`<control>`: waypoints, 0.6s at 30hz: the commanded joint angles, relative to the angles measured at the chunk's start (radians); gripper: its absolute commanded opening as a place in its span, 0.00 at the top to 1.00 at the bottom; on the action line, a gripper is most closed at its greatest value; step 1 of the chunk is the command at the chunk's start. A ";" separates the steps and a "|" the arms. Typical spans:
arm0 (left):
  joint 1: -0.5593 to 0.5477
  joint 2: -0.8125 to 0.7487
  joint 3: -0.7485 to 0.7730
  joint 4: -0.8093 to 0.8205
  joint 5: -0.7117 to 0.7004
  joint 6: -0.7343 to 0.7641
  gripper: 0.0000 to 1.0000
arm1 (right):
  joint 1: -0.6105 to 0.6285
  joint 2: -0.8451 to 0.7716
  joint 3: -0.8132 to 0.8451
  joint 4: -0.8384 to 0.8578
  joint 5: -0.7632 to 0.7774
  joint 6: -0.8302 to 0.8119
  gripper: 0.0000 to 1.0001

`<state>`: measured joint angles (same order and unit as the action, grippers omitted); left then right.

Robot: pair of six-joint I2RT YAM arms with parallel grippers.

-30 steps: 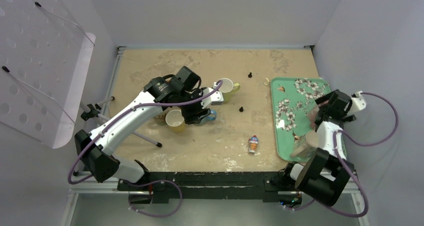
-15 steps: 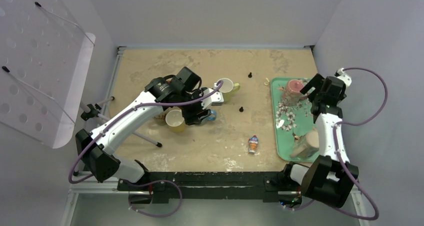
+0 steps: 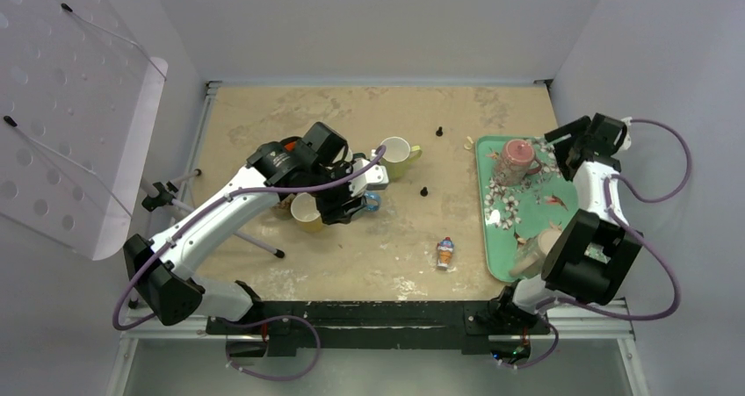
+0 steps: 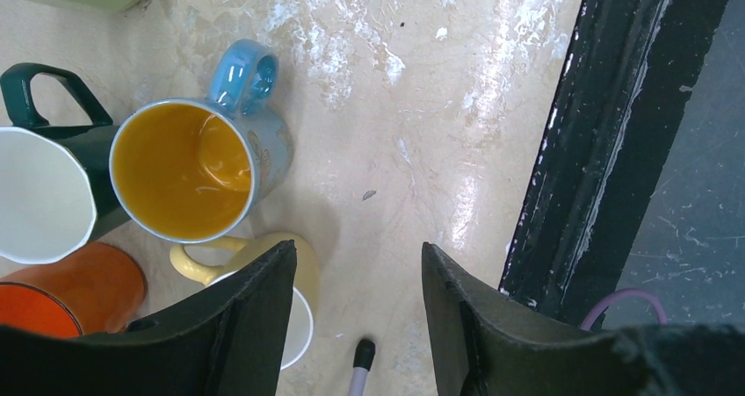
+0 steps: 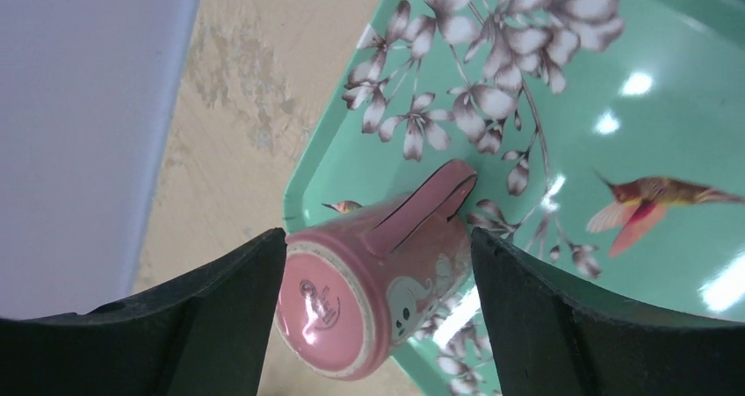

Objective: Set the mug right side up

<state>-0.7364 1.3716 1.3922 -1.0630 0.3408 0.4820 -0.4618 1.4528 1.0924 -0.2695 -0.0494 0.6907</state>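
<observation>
The pink mug (image 3: 517, 157) stands upside down on the far left corner of the green flowered tray (image 3: 562, 212). In the right wrist view its base (image 5: 329, 313) faces the camera and its handle points up. My right gripper (image 3: 555, 143) is open just right of the mug. In its wrist view the mug sits between the spread fingers of the right gripper (image 5: 378, 238), which has no grip on it. My left gripper (image 3: 344, 203) is open and empty above a cluster of mugs, as its wrist view shows (image 4: 358, 260).
Upright mugs crowd under the left arm: blue with orange inside (image 4: 189, 168), dark green (image 4: 39, 194), orange (image 4: 70, 291), yellow (image 4: 294, 299). An olive mug (image 3: 397, 153), two black pegs (image 3: 424, 190), a small figurine (image 3: 446, 252) and a beige mug (image 3: 536, 255) on the tray.
My right gripper swung from the tray's right side to its far end. The pink mug now stands there upside down, and the gripper has drawn back to its right. The left arm shifted slightly.
</observation>
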 commanded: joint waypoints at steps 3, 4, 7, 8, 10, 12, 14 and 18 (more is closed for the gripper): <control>0.015 -0.009 -0.012 0.024 0.014 -0.006 0.41 | -0.014 0.042 -0.028 0.057 -0.022 0.419 0.20; 0.018 -0.010 -0.013 0.026 0.013 -0.006 0.41 | -0.014 0.039 -0.050 0.072 -0.014 0.451 0.21; 0.022 -0.010 -0.013 0.026 0.016 -0.004 0.41 | -0.014 0.045 -0.102 0.154 -0.014 0.490 0.24; 0.022 -0.009 -0.012 0.026 0.019 -0.002 0.41 | -0.014 0.060 -0.102 0.165 -0.028 0.492 0.25; 0.022 -0.004 -0.009 0.027 0.022 -0.002 0.41 | -0.009 0.104 -0.078 0.135 -0.032 0.507 0.25; 0.025 0.004 -0.001 0.022 0.023 -0.003 0.41 | -0.006 0.124 -0.084 0.101 0.000 0.551 0.24; 0.025 0.006 0.001 0.017 0.021 -0.004 0.41 | -0.006 0.119 -0.136 0.179 -0.021 0.593 0.25; 0.027 0.010 -0.006 0.019 0.021 -0.003 0.41 | -0.005 0.172 -0.127 0.257 -0.057 0.577 0.31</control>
<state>-0.7189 1.3769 1.3823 -1.0622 0.3408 0.4824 -0.4660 1.5875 0.9531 -0.1215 -0.0769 1.2179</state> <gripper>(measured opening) 0.585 0.722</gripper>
